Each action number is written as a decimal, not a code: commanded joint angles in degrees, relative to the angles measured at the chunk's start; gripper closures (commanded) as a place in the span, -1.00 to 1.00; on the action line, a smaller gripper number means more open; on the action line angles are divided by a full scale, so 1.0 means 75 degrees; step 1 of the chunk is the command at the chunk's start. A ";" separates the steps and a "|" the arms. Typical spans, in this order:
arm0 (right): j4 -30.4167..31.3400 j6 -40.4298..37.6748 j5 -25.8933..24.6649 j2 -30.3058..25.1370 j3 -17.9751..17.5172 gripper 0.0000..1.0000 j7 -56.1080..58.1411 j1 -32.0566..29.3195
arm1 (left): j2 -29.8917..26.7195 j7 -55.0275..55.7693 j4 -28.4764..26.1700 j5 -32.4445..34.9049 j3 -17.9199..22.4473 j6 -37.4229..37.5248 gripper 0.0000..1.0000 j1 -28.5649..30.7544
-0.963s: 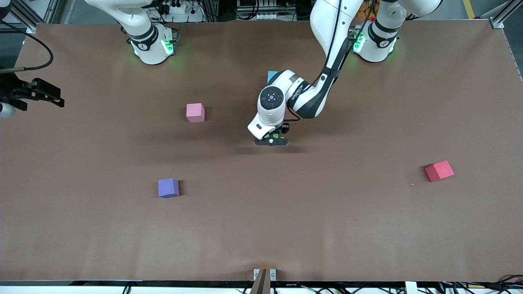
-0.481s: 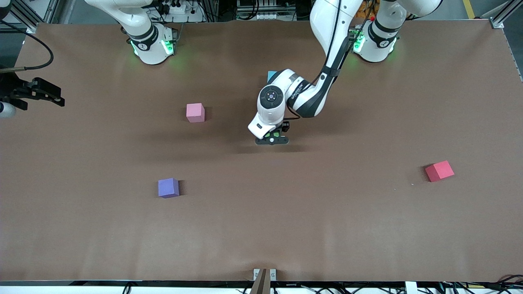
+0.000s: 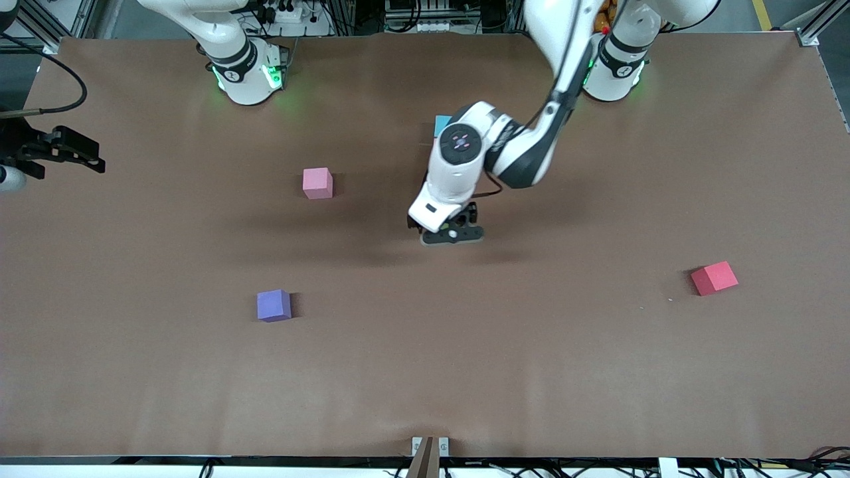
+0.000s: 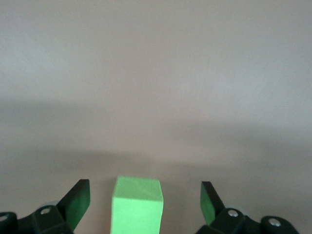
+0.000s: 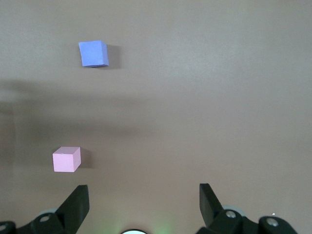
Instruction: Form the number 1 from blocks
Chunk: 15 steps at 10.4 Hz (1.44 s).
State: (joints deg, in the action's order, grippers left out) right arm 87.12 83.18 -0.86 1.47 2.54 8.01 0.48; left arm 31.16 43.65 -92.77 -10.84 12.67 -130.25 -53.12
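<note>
Your left gripper (image 4: 139, 207) has risen off the table's middle with fingers spread apart, the green block (image 4: 137, 204) freed below them, touching neither; placement looks done. Your right gripper (image 5: 141, 204), also open, waits over its end; pink block (image 3: 317, 182) and purple block (image 3: 273, 305) lie at ten and eight o'clock of the green; light blue block (image 3: 441, 124) at twelve.

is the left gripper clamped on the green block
No, the left gripper is open, its fingers standing clear above the green block.

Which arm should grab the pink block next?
Probably right: its open gripper already looks down on the pink block. The left gripper, open well above the green block, is busy.
</note>
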 commanded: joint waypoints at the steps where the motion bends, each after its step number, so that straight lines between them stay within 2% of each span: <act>1: -0.0061 -0.0110 -0.0085 -0.0055 -0.0070 -1.00 0.0092 -0.0087 | -0.0707 -0.0251 0.0217 0.0868 -0.0189 0.0934 -1.00 0.0832; 2: -0.0061 -0.0110 -0.0085 -0.0055 -0.0070 -1.00 0.0092 -0.0087 | -0.0999 -0.0589 0.0194 0.0918 -0.0561 0.1065 -1.00 0.1428; 4: -0.0061 -0.0110 -0.0096 -0.0067 -0.0070 -1.00 0.0069 -0.0075 | -0.1562 -0.1013 0.0182 0.1023 -0.1662 0.1591 -1.00 0.3079; 5: -0.0061 -0.0110 -0.0108 -0.0067 -0.0070 -1.00 0.0045 -0.0075 | -0.1820 -0.1386 0.0182 0.1465 -0.1829 0.1860 -1.00 0.3574; 9: -0.0073 -0.0321 -0.0120 -0.0067 -0.0070 -1.00 -0.0013 -0.0075 | -0.2687 -0.3215 0.0159 0.1692 -0.1889 0.2611 -1.00 0.4888; 13: -0.0108 -0.0321 -0.0132 -0.0067 -0.0070 -1.00 -0.0002 -0.0075 | -0.3438 -0.3382 0.0206 0.1645 -0.1912 0.3653 -1.00 0.5323; 15: -0.0108 -0.0321 -0.0132 -0.0067 -0.0070 -1.00 -0.0002 -0.0075 | -0.3673 -0.3603 0.0299 0.1715 -0.2099 0.4414 -1.00 0.5558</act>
State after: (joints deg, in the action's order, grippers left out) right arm 86.77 81.56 -1.00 1.46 2.58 8.04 0.47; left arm 5.58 18.19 -90.30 0.54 -1.20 -100.50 -13.48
